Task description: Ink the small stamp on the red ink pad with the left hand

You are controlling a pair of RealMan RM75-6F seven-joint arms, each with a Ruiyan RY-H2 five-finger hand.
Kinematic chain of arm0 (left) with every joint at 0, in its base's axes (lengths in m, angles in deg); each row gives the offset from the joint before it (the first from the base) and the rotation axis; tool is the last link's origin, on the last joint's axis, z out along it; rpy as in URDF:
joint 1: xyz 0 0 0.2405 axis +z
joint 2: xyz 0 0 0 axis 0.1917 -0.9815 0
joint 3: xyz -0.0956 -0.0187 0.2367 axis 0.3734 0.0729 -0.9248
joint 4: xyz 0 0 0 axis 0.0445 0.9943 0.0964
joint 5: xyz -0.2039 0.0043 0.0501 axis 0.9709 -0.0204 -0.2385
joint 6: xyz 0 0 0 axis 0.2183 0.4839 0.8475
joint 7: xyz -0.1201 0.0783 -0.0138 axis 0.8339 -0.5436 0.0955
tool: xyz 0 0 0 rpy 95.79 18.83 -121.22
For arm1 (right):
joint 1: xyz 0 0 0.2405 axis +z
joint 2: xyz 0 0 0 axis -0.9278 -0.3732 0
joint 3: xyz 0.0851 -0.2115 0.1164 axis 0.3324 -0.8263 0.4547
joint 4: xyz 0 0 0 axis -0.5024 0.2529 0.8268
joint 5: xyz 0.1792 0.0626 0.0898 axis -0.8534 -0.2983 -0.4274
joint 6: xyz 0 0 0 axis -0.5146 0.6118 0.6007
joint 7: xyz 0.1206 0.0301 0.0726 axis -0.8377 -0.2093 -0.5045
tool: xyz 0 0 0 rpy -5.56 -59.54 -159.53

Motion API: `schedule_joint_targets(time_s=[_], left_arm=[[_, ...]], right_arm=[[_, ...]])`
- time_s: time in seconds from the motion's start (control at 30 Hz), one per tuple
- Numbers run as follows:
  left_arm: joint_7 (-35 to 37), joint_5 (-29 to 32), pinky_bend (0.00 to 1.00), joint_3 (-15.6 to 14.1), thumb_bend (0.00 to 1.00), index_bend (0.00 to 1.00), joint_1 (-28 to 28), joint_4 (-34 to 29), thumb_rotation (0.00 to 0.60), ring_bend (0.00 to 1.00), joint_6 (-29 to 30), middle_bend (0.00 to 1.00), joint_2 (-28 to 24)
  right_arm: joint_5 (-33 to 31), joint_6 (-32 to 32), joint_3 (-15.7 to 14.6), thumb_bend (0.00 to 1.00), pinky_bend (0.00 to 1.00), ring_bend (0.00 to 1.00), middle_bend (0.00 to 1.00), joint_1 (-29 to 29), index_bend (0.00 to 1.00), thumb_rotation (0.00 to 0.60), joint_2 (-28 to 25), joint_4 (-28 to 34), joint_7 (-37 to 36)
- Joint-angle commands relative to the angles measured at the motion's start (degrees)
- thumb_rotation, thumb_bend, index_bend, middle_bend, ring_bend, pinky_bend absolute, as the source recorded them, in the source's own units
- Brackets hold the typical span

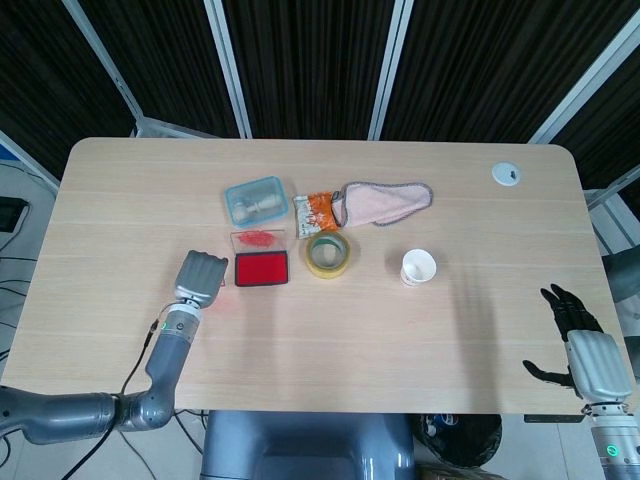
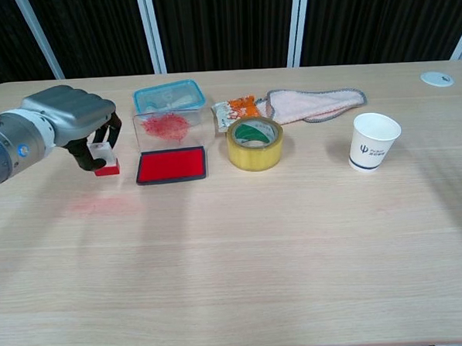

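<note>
One small stamp (image 2: 105, 158) in left hand (image 2: 72, 123)

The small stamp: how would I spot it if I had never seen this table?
Find the red ink pad near the table's middle, then look to its left. The left hand holds the small stamp there, a little clear block with a red base.

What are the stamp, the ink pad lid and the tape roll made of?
Small stamp: looks like clear plastic with a red base.
Ink pad lid: transparent hard plastic, smeared red, standing upright behind the red ink pad.
Tape roll: glossy yellowish film, probably packing tape.
</note>
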State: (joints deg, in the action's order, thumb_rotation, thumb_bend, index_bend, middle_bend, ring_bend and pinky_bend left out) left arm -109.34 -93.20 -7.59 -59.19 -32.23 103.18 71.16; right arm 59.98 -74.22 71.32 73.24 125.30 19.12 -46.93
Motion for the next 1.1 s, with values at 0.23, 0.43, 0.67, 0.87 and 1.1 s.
schedule_joint_targets(time_s=[0.23, 0.43, 0.67, 0.87, 1.1], left_arm=[[2.85, -1.23, 0.57, -2.46, 0.51, 0.69, 2.07, 1.84, 0.600, 0.47, -0.42, 0.71, 0.27], [2.11, -1.64, 0.56, -3.61, 0.49, 0.68, 2.09, 3.41, 0.600, 0.46, -0.90, 0.69, 1.91], [1.67, -1.47, 0.55, -3.95, 0.46, 0.67, 2.11, 4.55, 0.600, 0.45, -1.30, 0.68, 3.48], [2.04, -2.25, 0.54, -4.09, 0.45, 0.67, 2.03, 4.70, 0.600, 0.45, -1.99, 0.68, 3.72], [2.85, -2.55, 0.52, -4.23, 0.40, 0.64, 2.03, 4.61, 0.600, 0.42, -3.50, 0.65, 3.28]], right_arm=[[-0.04, -0.01, -0.01, 0.22, 0.19, 0.00, 0.00, -0.02, 0.04, 0.600, 0.05, 0.03, 0.07], [-0.04, 0.01, 0.01, 0.22, 0.19, 0.00, 0.00, 0.00, 0.04, 0.600, 0.02, 0.05, -0.15], [-0.01, 0.03, -0.01, 0.22, 0.19, 0.00, 0.00, -0.01, 0.04, 0.600, -0.09, 0.09, -0.43], [0.04, 0.00, -0.02, 0.22, 0.19, 0.00, 0.00, -0.01, 0.04, 0.600, -0.12, 0.10, -0.57], [-0.07, 0.19, -0.05, 0.22, 0.19, 0.00, 0.00, 0.01, 0.04, 0.600, -0.18, 0.21, -0.77]])
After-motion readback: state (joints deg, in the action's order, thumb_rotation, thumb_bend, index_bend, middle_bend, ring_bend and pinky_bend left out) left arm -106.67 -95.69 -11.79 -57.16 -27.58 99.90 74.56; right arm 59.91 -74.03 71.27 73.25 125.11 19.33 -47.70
